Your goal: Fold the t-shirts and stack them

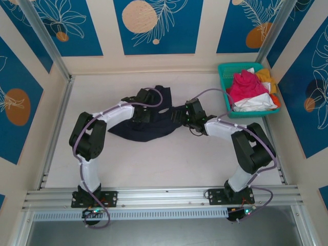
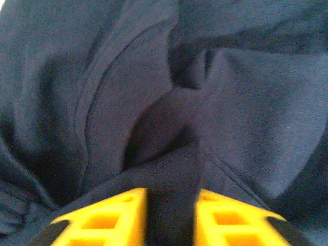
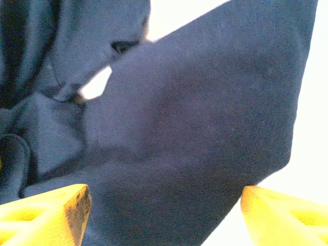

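Left pincer (image 2: 171,199): partly open, closing on navy t-shirt (image 2: 246,118) fold (crumpled ahead) | right pincer (image 3: 161,197): wide open, shirt beneath.

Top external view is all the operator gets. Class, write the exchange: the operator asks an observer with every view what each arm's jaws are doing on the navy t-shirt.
Operator: Have the left jaws caught cloth?
Observer: Not yet, the left wrist view shows them still closing on a raised fold of the navy t-shirt.
Operator: And the right jaws?
Observer: Wide open; the yellow fingers stand apart with a flat flap of shirt between them, ungripped.
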Tool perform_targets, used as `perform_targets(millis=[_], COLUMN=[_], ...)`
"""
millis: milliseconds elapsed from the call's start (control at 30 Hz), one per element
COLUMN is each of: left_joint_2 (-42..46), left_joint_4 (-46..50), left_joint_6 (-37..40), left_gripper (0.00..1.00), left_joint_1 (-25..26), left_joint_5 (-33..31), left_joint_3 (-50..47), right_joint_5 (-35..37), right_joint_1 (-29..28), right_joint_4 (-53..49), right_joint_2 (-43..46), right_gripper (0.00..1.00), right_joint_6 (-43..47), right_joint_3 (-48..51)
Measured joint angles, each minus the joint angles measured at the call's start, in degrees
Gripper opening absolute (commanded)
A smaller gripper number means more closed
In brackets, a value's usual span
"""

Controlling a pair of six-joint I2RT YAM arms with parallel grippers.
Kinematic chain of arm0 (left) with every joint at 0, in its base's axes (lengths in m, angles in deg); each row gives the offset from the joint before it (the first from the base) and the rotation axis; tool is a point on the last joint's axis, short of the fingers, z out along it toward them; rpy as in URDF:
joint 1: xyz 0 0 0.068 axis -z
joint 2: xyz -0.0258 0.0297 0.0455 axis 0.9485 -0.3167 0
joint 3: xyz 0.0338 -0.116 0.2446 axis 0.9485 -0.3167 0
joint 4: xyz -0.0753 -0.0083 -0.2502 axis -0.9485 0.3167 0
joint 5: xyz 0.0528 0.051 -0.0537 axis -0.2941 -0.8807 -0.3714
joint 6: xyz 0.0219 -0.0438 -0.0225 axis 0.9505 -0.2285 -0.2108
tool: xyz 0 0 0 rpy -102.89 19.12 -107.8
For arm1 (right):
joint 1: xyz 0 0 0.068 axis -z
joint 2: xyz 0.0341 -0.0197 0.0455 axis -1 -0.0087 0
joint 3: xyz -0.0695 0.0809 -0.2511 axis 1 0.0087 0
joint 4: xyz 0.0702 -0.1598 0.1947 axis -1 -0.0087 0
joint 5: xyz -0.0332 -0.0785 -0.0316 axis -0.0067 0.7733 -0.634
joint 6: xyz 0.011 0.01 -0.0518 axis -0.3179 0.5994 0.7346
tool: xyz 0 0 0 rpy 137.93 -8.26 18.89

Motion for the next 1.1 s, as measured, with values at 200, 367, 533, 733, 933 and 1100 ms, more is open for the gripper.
perform_targets(millis=[200,367,533,733,933,1100], left_joint_2=[1.7,9.7,18.5,25.7,32.4,38.0], left_joint_4=[-1.3,-2.4,-3.9,-7.4,-9.3,-10.3], left_joint_6=[-0.4,-2.0,-2.6,-1.4,1.2,3.4], left_gripper=[0.0,0.0,0.0,0.0,0.0,0.0], left_joint_1=[0.0,-0.2,-1.4,-5.2,-7.0,-7.2], left_joint_5=[-0.6,-3.9,-8.9,-14.2,-18.2,-20.3], left_joint_3=[-3.8,-6.4,-2.6,6.3,12.2,12.7], right_joint_5=[-2.6,-3.1,-2.1,-1.4,-1.0,-0.9], right_joint_1=[1.5,2.3,3.9,5.9,6.3,6.3], right_joint_4=[-0.6,-2.0,-3.9,-3.2,-2.6,-2.6], right_joint_2=[-3.1,2.3,11.5,18.9,25.2,30.0], right_gripper=[0.04,0.0,0.0,0.0,0.0,0.0], right_joint_6=[-0.8,-0.6,2.5,7.3,10.7,11.7], right_joint_3=[-1.7,-2.2,-8.8,-20.5,-25.4,-26.1])
